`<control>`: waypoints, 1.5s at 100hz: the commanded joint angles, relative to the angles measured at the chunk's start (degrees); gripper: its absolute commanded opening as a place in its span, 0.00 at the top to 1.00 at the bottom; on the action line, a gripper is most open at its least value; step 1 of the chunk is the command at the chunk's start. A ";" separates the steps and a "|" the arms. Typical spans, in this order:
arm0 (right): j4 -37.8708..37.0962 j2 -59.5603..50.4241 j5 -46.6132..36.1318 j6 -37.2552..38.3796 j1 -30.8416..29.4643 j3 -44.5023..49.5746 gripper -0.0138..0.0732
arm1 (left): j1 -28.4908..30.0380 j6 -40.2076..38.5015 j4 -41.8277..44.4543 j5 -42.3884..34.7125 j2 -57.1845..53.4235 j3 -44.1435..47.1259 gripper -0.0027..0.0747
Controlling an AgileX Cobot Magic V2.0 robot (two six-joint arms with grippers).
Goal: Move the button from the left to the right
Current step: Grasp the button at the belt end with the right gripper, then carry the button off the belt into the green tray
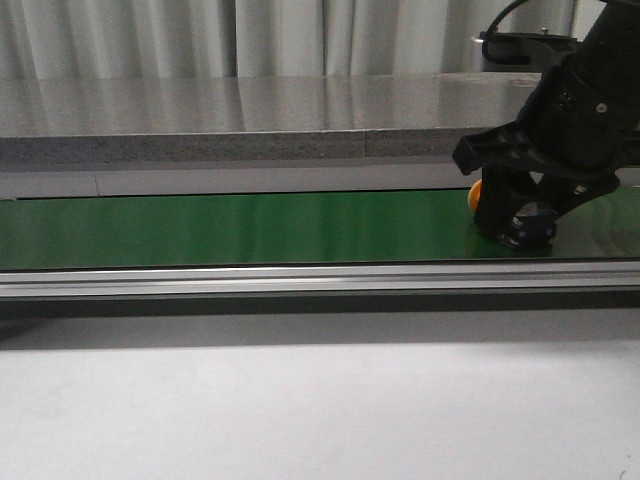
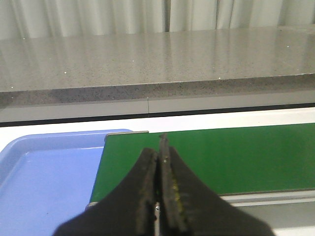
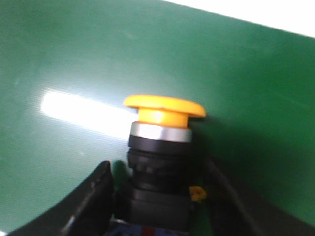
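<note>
The button (image 3: 162, 147) has a yellow-orange cap, a silver ring and a black body with blue and red marks at its base. It lies on the green belt (image 3: 74, 59) between the fingers of my right gripper (image 3: 158, 169). The jaws have closed on either side of the black body, so the gripper grips it. In the front view the right gripper (image 1: 520, 228) is down on the right end of the belt and only the orange cap (image 1: 475, 195) shows at its left. My left gripper (image 2: 158, 147) is shut and empty over the belt's left end.
A blue tray (image 2: 44, 182) sits beside the left end of the green belt (image 2: 236, 157). A metal rail (image 1: 300, 278) runs along the belt's near edge. A grey stone ledge (image 1: 250, 120) and curtains stand behind.
</note>
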 commanded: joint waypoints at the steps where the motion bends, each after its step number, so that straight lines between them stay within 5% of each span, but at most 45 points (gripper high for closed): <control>1: 0.40 -3.27 1.19 -0.33 -0.32 -3.68 0.62 | -0.33 0.12 -0.46 -4.74 0.48 -1.67 0.99; 24: -6.09 -7.19 7.81 -0.33 -5.28 -11.22 0.62 | -0.33 0.12 -0.46 -4.74 0.48 -1.67 0.99; 47: -14.17 -7.54 7.77 -0.33 -18.97 -16.37 0.62 | -0.33 0.12 -0.46 -4.74 0.48 -1.67 0.99; 81: -14.41 -1.54 5.87 -0.40 -36.14 -16.37 0.62 | -0.33 0.12 -0.46 -4.74 0.48 -1.67 0.99; 150: -6.37 10.75 11.24 -10.76 -36.81 -16.37 0.62 | -0.13 0.12 -0.46 -4.74 0.48 -1.67 0.99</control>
